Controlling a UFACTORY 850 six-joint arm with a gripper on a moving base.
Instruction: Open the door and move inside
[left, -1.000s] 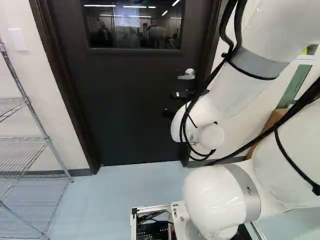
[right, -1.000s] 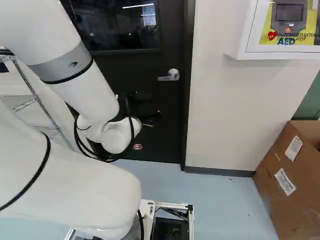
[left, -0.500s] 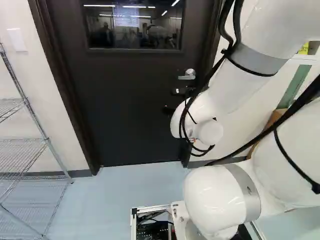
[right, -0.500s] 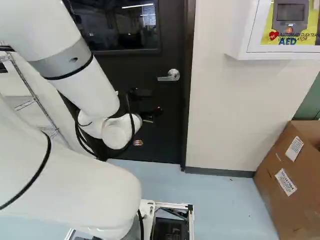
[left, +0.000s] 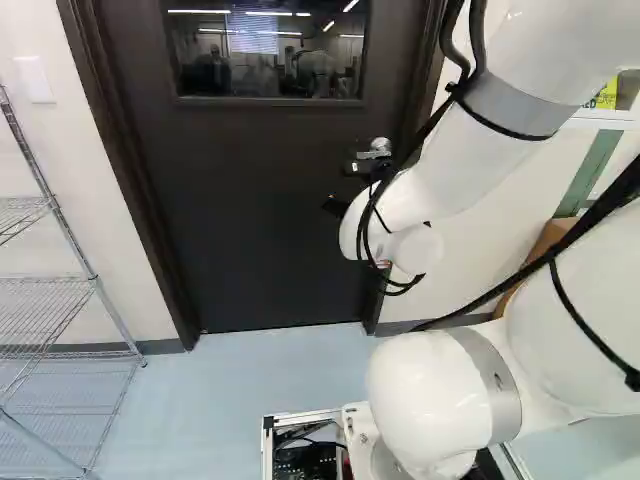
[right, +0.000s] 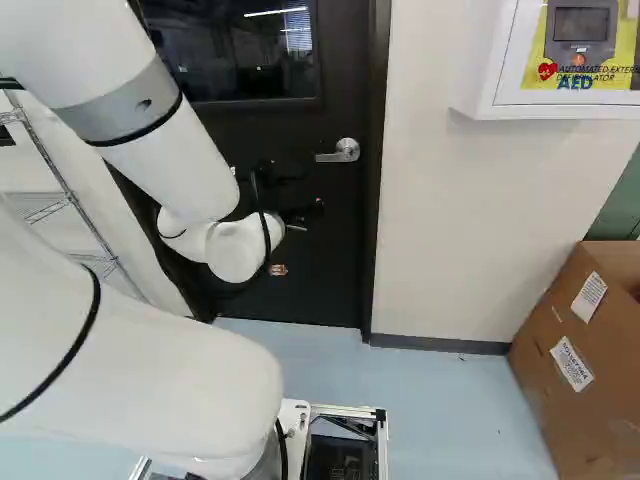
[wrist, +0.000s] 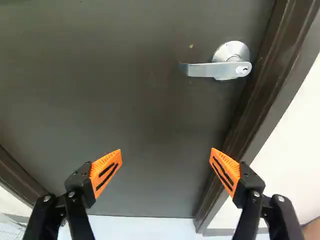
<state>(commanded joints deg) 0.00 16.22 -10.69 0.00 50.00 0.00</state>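
Holding my gripper (left: 338, 187) wide open — ribbed orange pads (wrist: 105, 172) well apart — I face a smooth dark door (wrist: 125, 105), its round-based metal lever handle (wrist: 207, 70) ahead, near the glossy brown frame (wrist: 255, 97).

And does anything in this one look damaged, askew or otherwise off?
Only a tiny yellowish speck on the door, near the lever handle. It stands out against the dark surface; chip or dirt, I cannot tell. Nothing else looks odd: the door is shut and the lever handle sits about level.
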